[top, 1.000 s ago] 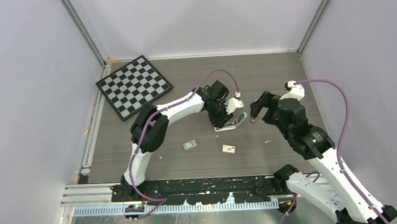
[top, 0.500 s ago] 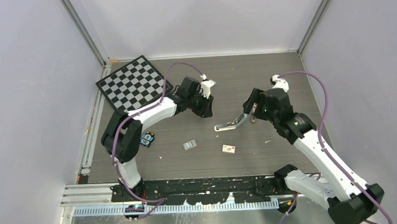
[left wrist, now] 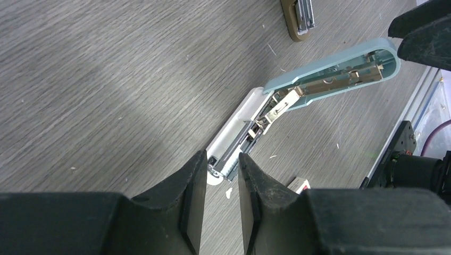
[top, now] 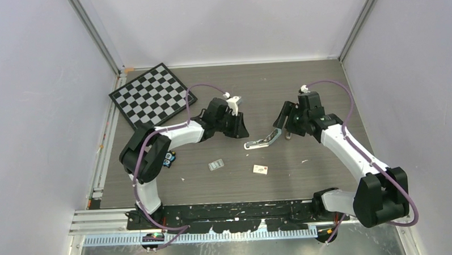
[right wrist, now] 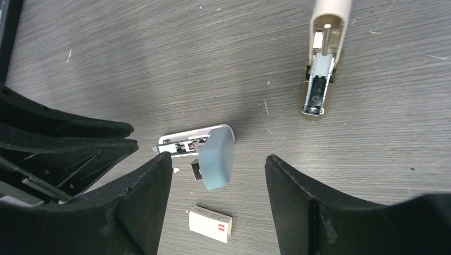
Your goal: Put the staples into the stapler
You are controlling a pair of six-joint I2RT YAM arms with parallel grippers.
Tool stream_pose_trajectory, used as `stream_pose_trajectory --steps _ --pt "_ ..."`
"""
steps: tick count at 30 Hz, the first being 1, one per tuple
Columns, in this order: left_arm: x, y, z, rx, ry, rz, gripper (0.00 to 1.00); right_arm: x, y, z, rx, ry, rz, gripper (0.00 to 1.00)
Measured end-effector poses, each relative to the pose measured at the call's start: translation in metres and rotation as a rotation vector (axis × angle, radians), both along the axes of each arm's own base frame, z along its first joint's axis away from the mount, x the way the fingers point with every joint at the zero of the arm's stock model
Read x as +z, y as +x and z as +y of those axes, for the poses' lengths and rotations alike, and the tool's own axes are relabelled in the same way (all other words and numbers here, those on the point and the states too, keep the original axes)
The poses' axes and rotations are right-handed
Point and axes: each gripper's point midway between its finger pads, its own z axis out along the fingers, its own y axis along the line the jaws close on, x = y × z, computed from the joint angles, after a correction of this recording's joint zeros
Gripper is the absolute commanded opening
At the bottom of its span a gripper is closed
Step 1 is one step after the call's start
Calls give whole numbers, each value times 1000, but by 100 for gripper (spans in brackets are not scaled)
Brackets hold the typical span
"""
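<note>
Stapler (top: 263,140) lay near the centre of the bench (top: 318,79), hinged open. Its pale teal top was raised toward the right, the white base was flat and the silver channel was exposed.

Staples (top: 216,164) lay flat to the lower left of the stapler, apart from it, with neither pincer on them.

Left pincer (left wrist: 222,159) sat just upper left of the stapler's base end in the top view. Its fingers were nearly closed with only a narrow slit between them, and it gripped nothing. In the left wrist view the base end showed through that slit; couldn't tell if they touched.

Right pincer (right wrist: 218,162) was spread wide and held nothing, at the raised teal end. In the right wrist view the teal top sat between the two fingers, touching neither.

Small white box with red mark (top: 261,169) lay below the stapler, right of the staples. A second, tan stapler lay in the upper right of the right wrist frame, apart from the teal-topped one. Black-and-blue gadget (top: 168,158) sat by the left arm, left of centre. Checkerboard (top: 153,99) was at the upper left of the bench.
</note>
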Motion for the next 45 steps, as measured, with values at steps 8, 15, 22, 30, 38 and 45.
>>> stream_pose_trajectory --steps 8,15,22,30,38,45 --pt "-12 -1 -5 2 -15 43 27 -8 1 9 57 30 26 59" --pt "-12 -3 -5 -5 -17 46 31 -12 -1 11 89 27 37 53" --pt "-19 -9 -4 -6 7 57 35 -16 -3 12 107 25 51 47" --pt "-22 -12 -3 -5 14 70 30 -16 -4 13 113 27 53 44" --pt "-28 -19 -1 -9 22 93 27 -20 -7 13 117 29 64 42" --pt "-31 -23 -4 -19 26 100 25 -23 -11 13 118 29 82 41"
